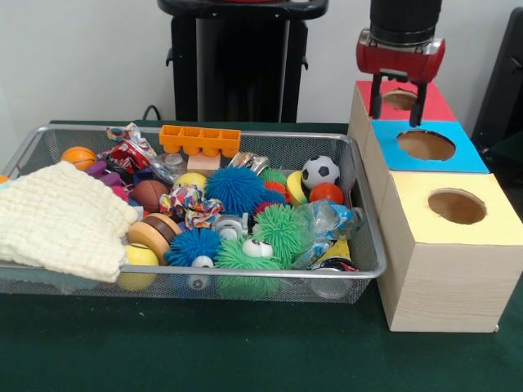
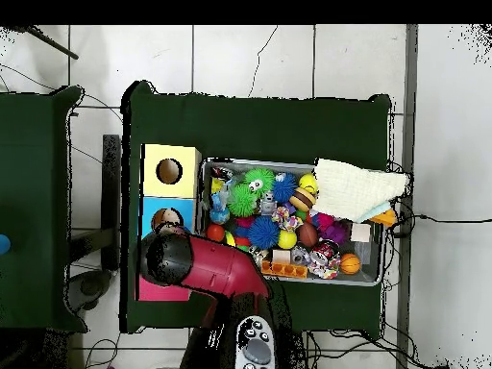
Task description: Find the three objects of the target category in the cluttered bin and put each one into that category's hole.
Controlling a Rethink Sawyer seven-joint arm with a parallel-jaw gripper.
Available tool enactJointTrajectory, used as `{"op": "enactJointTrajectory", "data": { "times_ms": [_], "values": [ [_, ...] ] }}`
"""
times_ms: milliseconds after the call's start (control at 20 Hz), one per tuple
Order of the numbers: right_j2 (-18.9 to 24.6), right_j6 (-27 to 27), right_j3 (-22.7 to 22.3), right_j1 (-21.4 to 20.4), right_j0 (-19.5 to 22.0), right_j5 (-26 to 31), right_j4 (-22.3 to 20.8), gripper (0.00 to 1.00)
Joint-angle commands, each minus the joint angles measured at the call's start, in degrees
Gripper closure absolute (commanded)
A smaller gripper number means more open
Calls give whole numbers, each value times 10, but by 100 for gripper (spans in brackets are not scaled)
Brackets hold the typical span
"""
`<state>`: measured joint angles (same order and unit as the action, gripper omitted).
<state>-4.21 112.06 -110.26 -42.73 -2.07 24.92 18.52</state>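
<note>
**Hovering over the blue box near its hole, nothing in the jaws**

Gripper (image 1: 397, 100) hangs above the blue-topped box near its hole, fingers parted with an empty gap between them, tips just over the lid. In the overhead view the arm (image 2: 207, 266) covers that box only in part.

Boxes run in a row: red, then blue-topped box (image 1: 458, 155), then yellow-topped box (image 1: 470, 237), each with one round hole on top. Row sits touching the bin's side (at 3 o'clock from the bin in the front view).

Wire mesh bin (image 1: 359, 269) is full:
- soccer ball (image 1: 320, 171) at about 2 o'clock from bin centre, red ball (image 1: 327, 193) just beside it at 5 o'clock
- small basketball (image 1: 78, 157) at 10 o'clock, brown football (image 1: 149, 194) near centre-left, long axis roughly across the bin
- spiky blue ball (image 1: 234, 189) centre, spiky green ball (image 1: 279, 231) at 5 o'clock from it
- orange block tray (image 1: 200, 140) on the far rim, long axis along it
- cream cloth (image 1: 61, 219) draped over the 9 o'clock end

Target category can't be told from the pictures.
</note>
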Motion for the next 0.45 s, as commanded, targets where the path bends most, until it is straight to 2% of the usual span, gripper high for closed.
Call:
{"op": "enactJointTrajectory", "data": {
  "times_ms": [50, 200, 300, 400, 450],
  "values": [
    [-9, 44, 42, 61, 27, -73, -54, 0],
    [-21, 55, 54, 77, 27, -91, -61, 0],
    [-22, 28, 77, 85, 35, -76, -82, 0],
    [-18, 52, 66, 83, 37, -89, -72, 0],
    [-18, 47, 71, 82, 39, -79, -77, 0]
  ]
}}
